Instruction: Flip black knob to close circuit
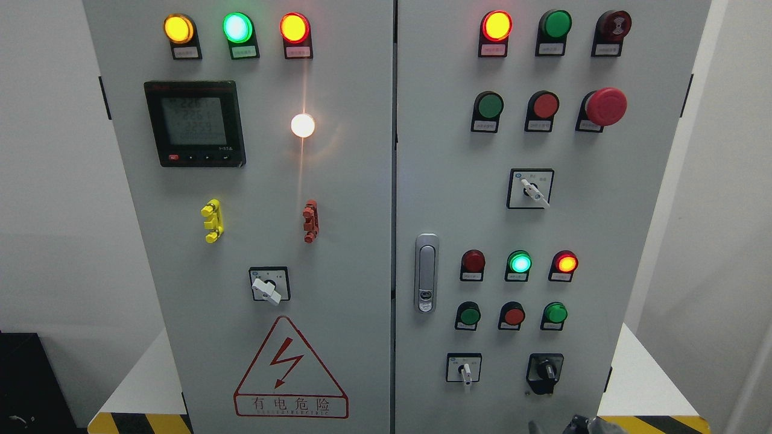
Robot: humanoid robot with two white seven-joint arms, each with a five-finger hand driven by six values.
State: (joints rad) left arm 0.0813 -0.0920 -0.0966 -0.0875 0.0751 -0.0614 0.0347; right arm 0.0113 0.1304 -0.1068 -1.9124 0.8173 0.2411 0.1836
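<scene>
The black knob [544,371] sits at the lower right of the grey cabinet's right door [603,241], on a black plate, with its handle pointing up and slightly left. Just below it, at the bottom edge of the head view, the dark grey top of my right hand [576,425] pokes into the picture. Only its tip shows, a short way under the knob and apart from it. The left arm is out of view.
White-handled selector switches [464,371] [534,190] [268,288] sit on both doors. A red mushroom stop button [605,106] sticks out at the upper right. A metal door handle [426,273], lit indicator lamps and push buttons surround the knob. A yellow-black striped plinth edge [651,424] runs below.
</scene>
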